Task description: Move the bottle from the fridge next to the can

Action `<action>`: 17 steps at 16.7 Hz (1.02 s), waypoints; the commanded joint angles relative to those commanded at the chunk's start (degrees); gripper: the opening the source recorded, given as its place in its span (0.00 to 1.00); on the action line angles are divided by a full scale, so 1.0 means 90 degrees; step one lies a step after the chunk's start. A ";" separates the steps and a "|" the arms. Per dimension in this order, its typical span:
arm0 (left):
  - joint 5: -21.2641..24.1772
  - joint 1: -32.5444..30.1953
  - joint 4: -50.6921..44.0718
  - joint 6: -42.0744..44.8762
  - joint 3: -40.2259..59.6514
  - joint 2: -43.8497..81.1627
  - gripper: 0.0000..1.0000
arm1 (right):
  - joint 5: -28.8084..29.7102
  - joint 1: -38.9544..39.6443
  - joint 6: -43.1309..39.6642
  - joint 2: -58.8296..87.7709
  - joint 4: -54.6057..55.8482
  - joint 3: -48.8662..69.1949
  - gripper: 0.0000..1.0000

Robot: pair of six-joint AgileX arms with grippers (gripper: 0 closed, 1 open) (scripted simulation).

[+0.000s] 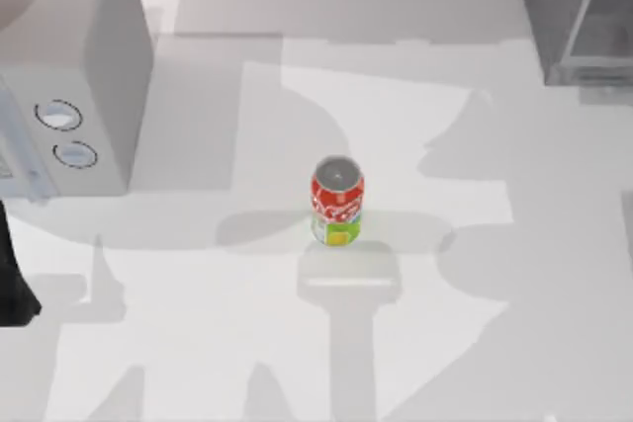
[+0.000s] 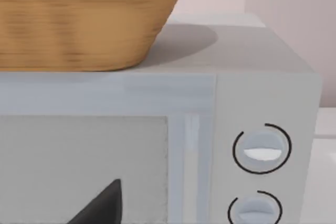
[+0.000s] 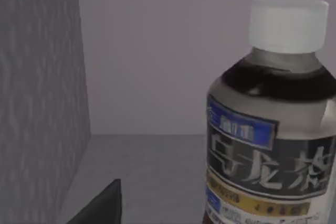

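Right claw (image 3: 97, 205) shows one dark finger tip low in its wrist view, so open or closed I cannot tell. It faces the bottle (image 3: 270, 129) standing inside the fridge (image 1: 574, 17). Best to centre on the label, then close squarely. Can (image 1: 337, 201) waits mid-desk.

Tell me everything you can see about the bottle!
The bottle shows close up in the right wrist view. It looks like clear plastic holding a dark drink, with a white screw cap on top, so it is closed. A label wraps its middle, with a blue band, big pale characters on dark grey and a yellow strip lower down. It stands upright on the grey floor inside the fridge, with the fridge's grey wall off to one side and the paler back wall behind it. Nothing is holding it.
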 joint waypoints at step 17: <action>0.0000 0.0000 0.0000 0.0000 0.0000 0.0000 1.00 | 0.0056 0.0022 0.0001 0.1527 -0.0144 0.1658 1.00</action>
